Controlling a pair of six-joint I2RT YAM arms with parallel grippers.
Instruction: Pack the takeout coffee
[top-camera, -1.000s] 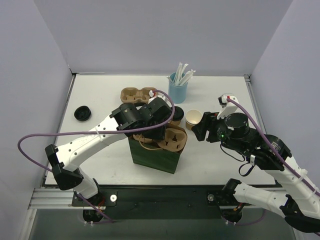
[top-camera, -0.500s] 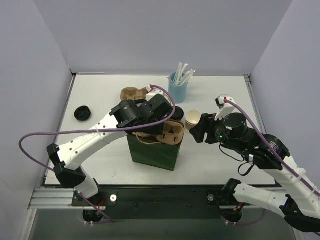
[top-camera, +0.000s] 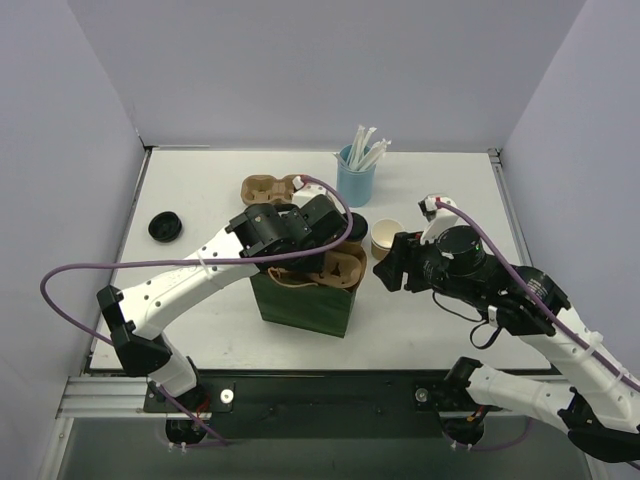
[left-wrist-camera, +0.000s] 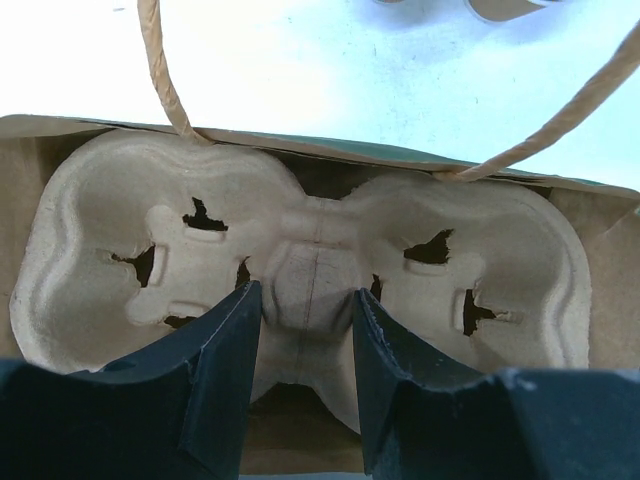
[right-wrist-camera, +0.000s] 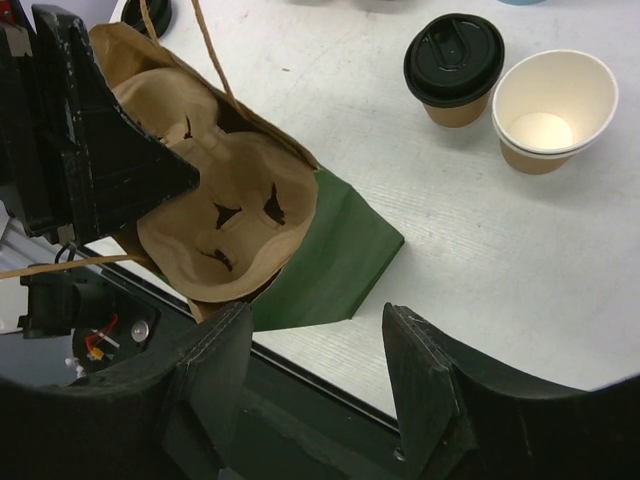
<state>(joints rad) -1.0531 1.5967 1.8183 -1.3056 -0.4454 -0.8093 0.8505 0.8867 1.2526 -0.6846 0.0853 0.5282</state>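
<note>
The takeout coffee (top-camera: 386, 236), a small tan cup with a black lid, stands closed on the table behind the green paper bag (top-camera: 300, 305); it also shows in the right wrist view (right-wrist-camera: 553, 112). My left gripper (left-wrist-camera: 305, 295) is shut on the middle ridge of a brown two-hole pulp carrier (left-wrist-camera: 100, 230), which sits in the bag's mouth (left-wrist-camera: 330, 148). My right gripper (right-wrist-camera: 315, 320) is open and empty, hovering right of the bag (right-wrist-camera: 335, 250), near side of the cup.
An open tan cup with a white rim stands beside the takeout coffee. A light-blue cup of white straws (top-camera: 356, 180) and a second pulp carrier (top-camera: 268, 187) are at the back. A loose black lid (top-camera: 164, 227) lies far left.
My left gripper has shifted a little sideways with the carrier. My right gripper has shifted left toward the bag.
</note>
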